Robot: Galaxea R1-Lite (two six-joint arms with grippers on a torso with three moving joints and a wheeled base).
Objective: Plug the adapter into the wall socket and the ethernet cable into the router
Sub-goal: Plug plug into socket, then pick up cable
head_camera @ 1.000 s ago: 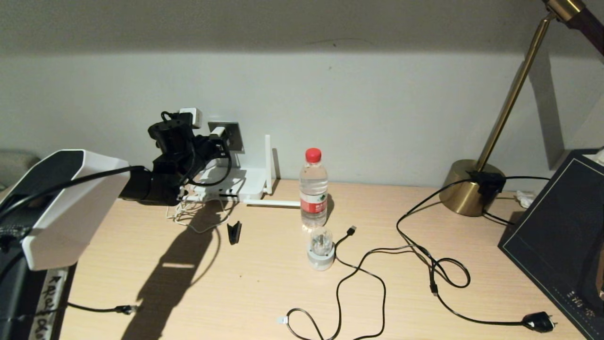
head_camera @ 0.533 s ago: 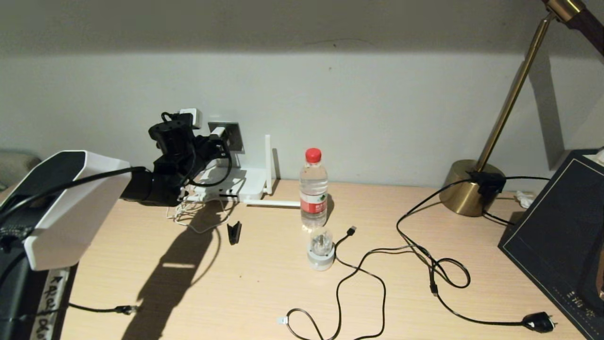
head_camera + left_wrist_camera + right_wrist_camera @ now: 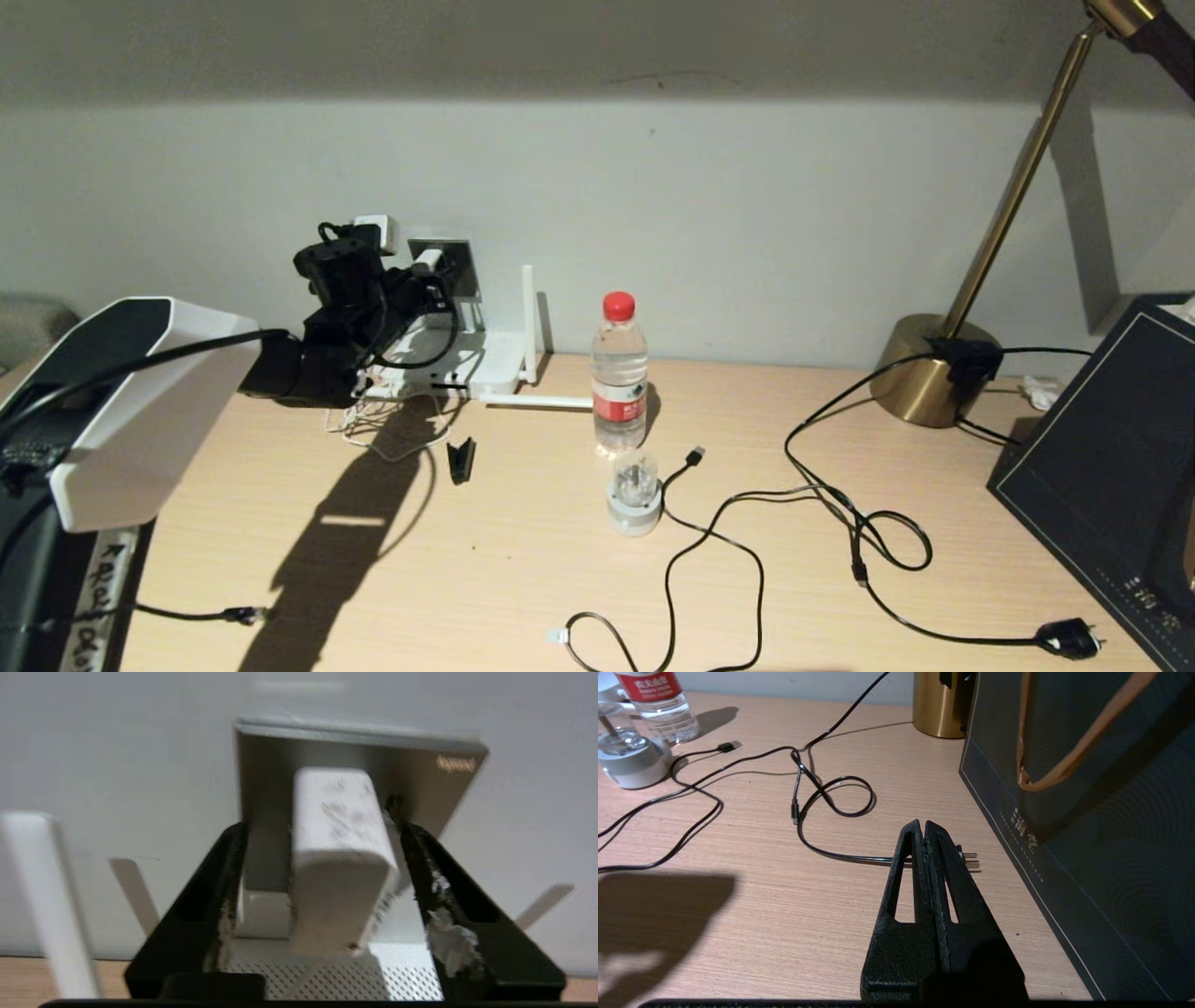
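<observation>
The white adapter stands with its far end against the grey wall socket, on the wall at the back left. My left gripper is open around the adapter, with a clear gap on one side and a narrow one on the other. The head view shows this gripper at the wall, above the white router. The black ethernet cable lies looped on the table's front middle, its clear-tipped plug free. My right gripper hangs shut and empty over the table's front right.
A water bottle and a round white-and-clear plug piece stand mid-table. A small black piece lies near the router. A USB cable end, a mains plug, a brass lamp base and a dark bag fill the right.
</observation>
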